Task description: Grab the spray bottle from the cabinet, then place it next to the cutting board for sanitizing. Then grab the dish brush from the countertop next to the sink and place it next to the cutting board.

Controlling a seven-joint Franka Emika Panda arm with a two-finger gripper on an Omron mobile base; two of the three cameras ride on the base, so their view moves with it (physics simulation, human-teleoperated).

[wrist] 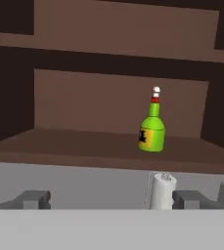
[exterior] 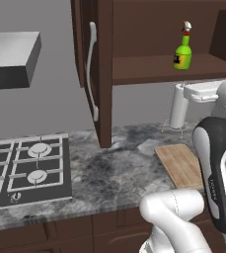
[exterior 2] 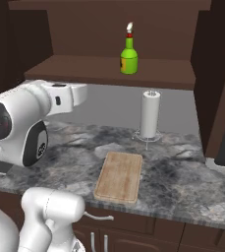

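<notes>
While the spray bottle [wrist: 152, 128] stands upright on the inner shelf of the open cabinet [exterior: 134, 69], the gripper [wrist: 111, 199] hangs below shelf level with its fingertips [wrist: 35, 199] spread wide and empty. Seen from the hand, the bottle lies ahead, above and somewhat right of the midline between the fingers, well apart from them. Its long axis is vertical, so a level approach after rising and shifting right looks apt. The cutting board [exterior 2: 119, 176] lies on the countertop [exterior 2: 173, 177] below.

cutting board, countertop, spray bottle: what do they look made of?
Cutting board: light wood, matte, visible grain lines. Countertop: looks like polished stone, dark grey marbling with pale veins. Spray bottle: probably glossy plastic, bright green body, yellow label, red-and-white nozzle; could be glass, the render leaves it open.
</notes>
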